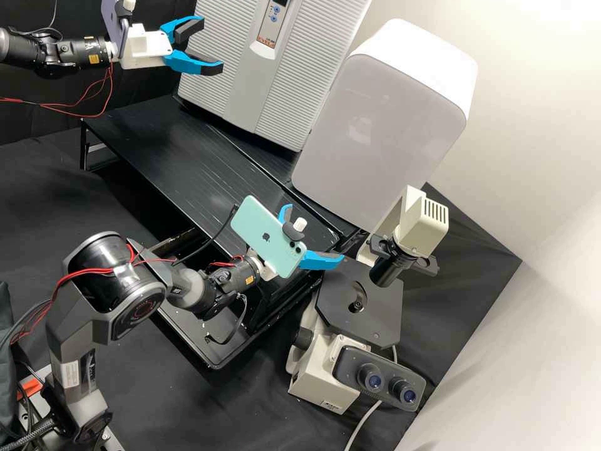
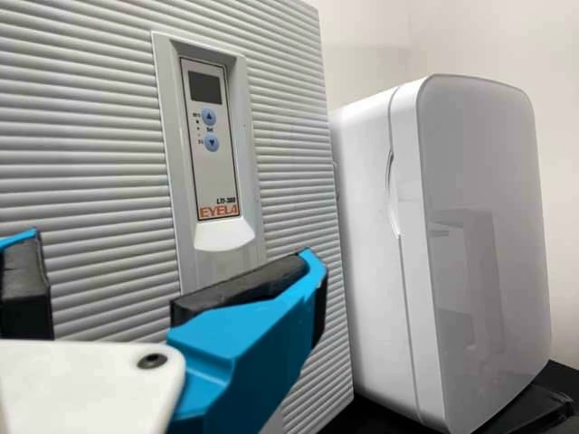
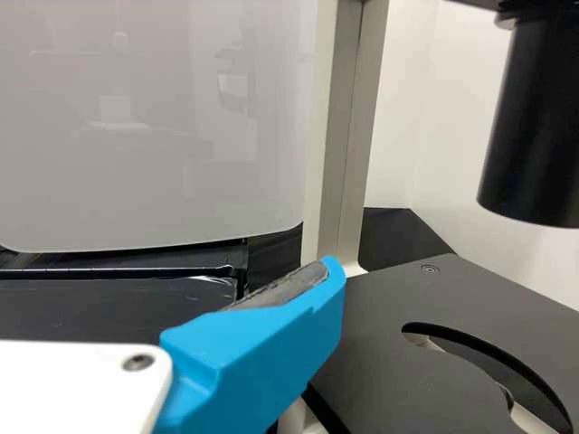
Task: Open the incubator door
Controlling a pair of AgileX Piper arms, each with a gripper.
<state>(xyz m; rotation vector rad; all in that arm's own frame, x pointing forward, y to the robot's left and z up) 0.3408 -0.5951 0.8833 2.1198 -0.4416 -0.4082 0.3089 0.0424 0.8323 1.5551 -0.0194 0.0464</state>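
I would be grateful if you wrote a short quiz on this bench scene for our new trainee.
1. True or false: the white left gripper holds its bright blue fingers apart.
2. The round buttons on the ribbed, light grey incubator are: (a) red, (b) blue, (c) green.
3. Fill in: the cream-and-black microscope has ___ dark, round eyepieces.

Key: 1 true; 2 b; 3 two.

- Pale, plain walls (image 1: 526, 125) are rising along the right of the high view's frame.
- Bright light is washing their upper right corner.
- Dark backdrop cloth (image 1: 25, 119) is hanging at upper left.
- Black, creased cloth (image 1: 156, 407) is covering the bench at lower middle.
- A low black stand (image 1: 144, 150) is slanting from upper left toward centre.
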